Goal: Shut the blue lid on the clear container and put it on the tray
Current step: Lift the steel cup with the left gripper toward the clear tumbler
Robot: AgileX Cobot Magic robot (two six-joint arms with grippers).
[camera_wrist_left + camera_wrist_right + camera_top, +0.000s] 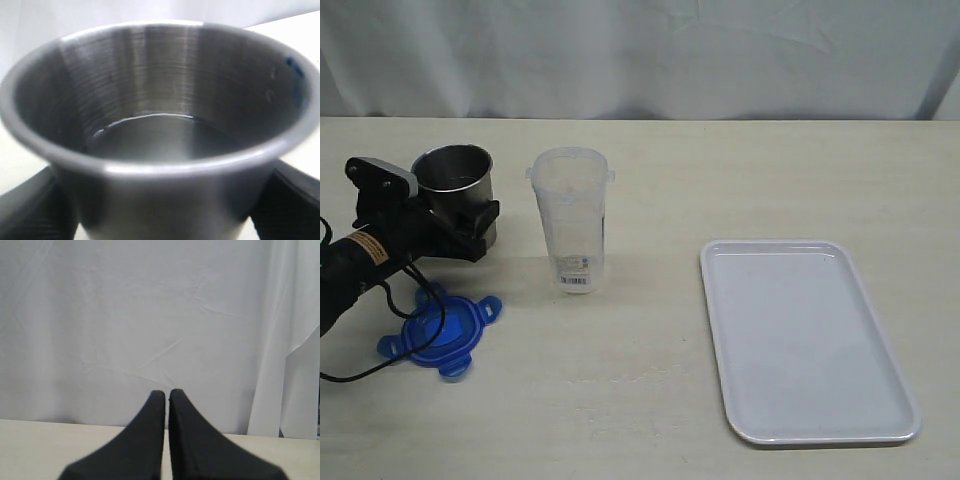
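**Black Arms, One Orange Label**

The left claw (472,222) is matt black, and its fingers (30,210) look faintly ribbed. Just behind the claw sits a black mount (380,178) with rounded corners and small holes. Further back, the black arm (345,270) carries an orange label (367,247) with dark print. A thin black cable (443,315) loops beneath. The right claw (166,395) has two black fingers, broad behind and tapering to rounded tips.
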